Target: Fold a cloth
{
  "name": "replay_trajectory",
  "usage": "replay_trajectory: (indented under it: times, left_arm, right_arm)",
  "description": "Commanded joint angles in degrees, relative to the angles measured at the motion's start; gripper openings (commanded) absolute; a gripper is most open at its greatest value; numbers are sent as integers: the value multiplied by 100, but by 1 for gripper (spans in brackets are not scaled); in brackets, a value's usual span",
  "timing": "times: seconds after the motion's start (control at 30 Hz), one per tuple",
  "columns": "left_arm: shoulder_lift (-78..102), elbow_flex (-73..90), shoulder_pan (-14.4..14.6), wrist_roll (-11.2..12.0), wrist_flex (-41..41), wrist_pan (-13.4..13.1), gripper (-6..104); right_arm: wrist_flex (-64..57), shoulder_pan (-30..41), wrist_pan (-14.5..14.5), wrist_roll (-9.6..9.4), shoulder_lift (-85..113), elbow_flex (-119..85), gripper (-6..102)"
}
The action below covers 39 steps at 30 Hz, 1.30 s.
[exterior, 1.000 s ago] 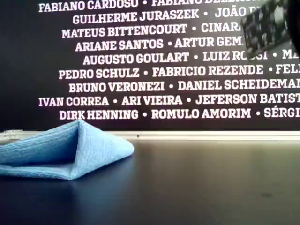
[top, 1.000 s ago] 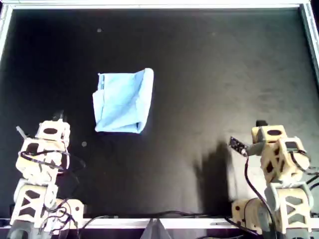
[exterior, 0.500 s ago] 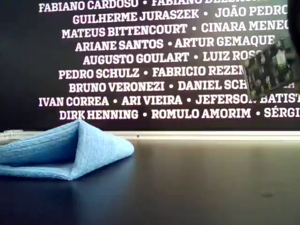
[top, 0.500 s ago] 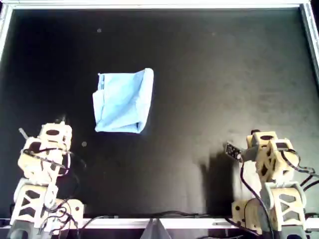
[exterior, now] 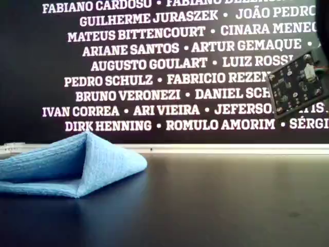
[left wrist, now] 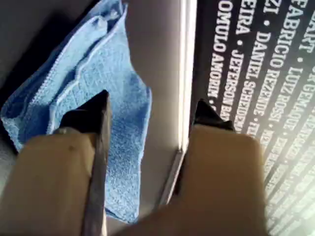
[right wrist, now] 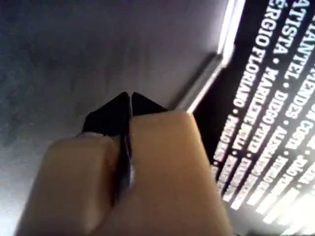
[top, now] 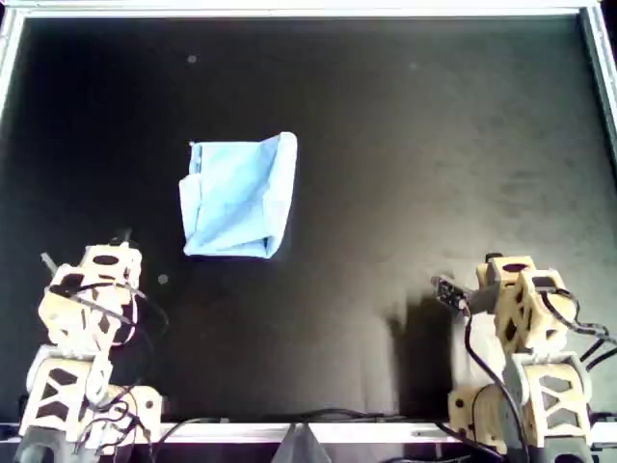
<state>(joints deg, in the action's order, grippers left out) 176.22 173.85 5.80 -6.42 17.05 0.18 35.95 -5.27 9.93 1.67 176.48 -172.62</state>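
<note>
The light-blue cloth (top: 236, 198) lies folded on the black table (top: 405, 145), left of centre in the overhead view, with one rounded fold along its right side. It is a low wedge at the exterior view's left (exterior: 72, 167). My first gripper (left wrist: 152, 105) is open and empty; the cloth (left wrist: 83, 98) lies some way ahead of it on the table. This is the tan arm at the overhead view's lower left (top: 96, 275). My second gripper (right wrist: 129, 101) is shut on nothing above bare table. Its arm stands at the overhead view's lower right (top: 516, 289).
A pale rail (top: 308, 10) frames the table, and a dark wall with white names (exterior: 169, 67) stands behind its far edge. A small circuit board (exterior: 300, 87) on the lower-right arm hangs at the exterior view's right. Cables (top: 125, 415) lie by the arm bases.
Both arms have drawn back a little toward the near edge. The circuit board has dropped lower in the exterior view. The cloth has not moved.
</note>
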Motion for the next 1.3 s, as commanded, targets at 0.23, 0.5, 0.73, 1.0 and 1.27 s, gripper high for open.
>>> replay_trajectory:
  times: [0.23,0.5,0.73,1.0,1.27]
  left_arm:
    - [79,-70,-132,18,1336,-62,61]
    - [79,-70,-149,18,1934,-18,61]
    - [79,-70,-158,26,2549,-88,61]
    - [97,-62,-158,554,2804,-88,61]
    - [88,-62,-158,589,2804,-97,61]
  right_arm:
    - [-316,-62,-70,-18,220,-79,-2]
    - [-316,-62,-70,53,220,-79,-2]
    - [-202,-18,18,-18,220,-79,-2]
    - [-185,18,18,-18,220,-79,-2]
    - [1072,-44,-62,44,229,-88,-2]
